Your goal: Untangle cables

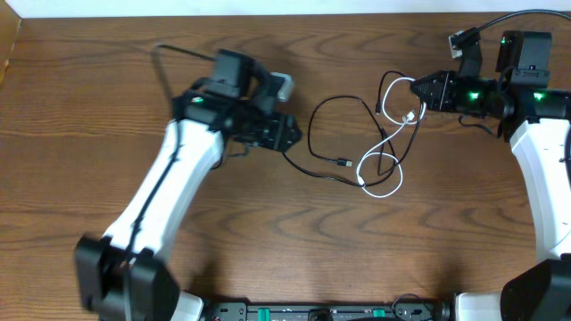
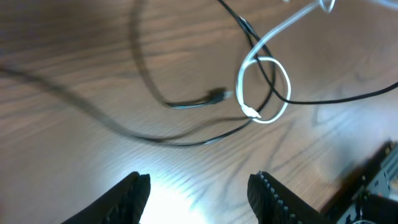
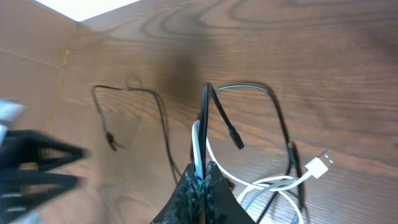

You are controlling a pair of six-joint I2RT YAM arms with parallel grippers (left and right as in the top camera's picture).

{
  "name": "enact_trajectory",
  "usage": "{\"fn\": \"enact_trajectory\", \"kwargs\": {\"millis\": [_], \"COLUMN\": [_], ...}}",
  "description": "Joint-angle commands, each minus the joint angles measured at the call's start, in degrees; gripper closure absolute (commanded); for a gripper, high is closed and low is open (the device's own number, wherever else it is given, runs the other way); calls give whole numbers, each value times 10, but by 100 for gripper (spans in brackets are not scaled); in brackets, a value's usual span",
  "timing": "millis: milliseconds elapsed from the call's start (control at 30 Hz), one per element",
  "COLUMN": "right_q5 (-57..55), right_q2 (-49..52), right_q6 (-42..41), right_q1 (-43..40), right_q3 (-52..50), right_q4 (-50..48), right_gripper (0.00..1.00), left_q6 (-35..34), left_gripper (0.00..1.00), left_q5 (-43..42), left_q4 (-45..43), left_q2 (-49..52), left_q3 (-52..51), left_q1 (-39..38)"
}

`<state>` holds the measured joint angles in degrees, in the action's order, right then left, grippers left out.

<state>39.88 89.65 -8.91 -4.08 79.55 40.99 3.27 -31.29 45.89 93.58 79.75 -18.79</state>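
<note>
The right fingers (image 3: 186,193) pinch the white cable (image 3: 196,146) and 1 black cable (image 3: 204,112) together, while the left fingers (image 2: 127,193) are spread and empty, so a pull could tighten the tangle.

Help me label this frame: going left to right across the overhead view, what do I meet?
left hand → black cable, its wide loop → black plug end → white cable, its lower loop → right hand
</note>
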Motion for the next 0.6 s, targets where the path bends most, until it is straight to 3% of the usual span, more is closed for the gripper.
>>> {"fn": "enact_trajectory", "kwargs": {"millis": [0, 100, 333, 567], "right_q5": [38, 45, 47, 47], "right_q2": [3, 3, 3, 3], "right_q6": [-20, -19, -13, -6], "right_q1": [-15, -26, -45, -49], "right_q3": [5, 5, 5, 5], "right_q4": [-1, 6, 23, 28], "right_gripper": [99, 99, 99, 99], "left_q6": [15, 14, 14, -16], "left_gripper": [45, 44, 44, 44], "left_q5": [-68, -103, -94, 27], "left_q4": [-40, -103, -199, -260], "left_q2": [61, 107, 174, 227], "left_q3": [1, 1, 1, 1], "left_q1": [-40, -71, -142, -199]}}
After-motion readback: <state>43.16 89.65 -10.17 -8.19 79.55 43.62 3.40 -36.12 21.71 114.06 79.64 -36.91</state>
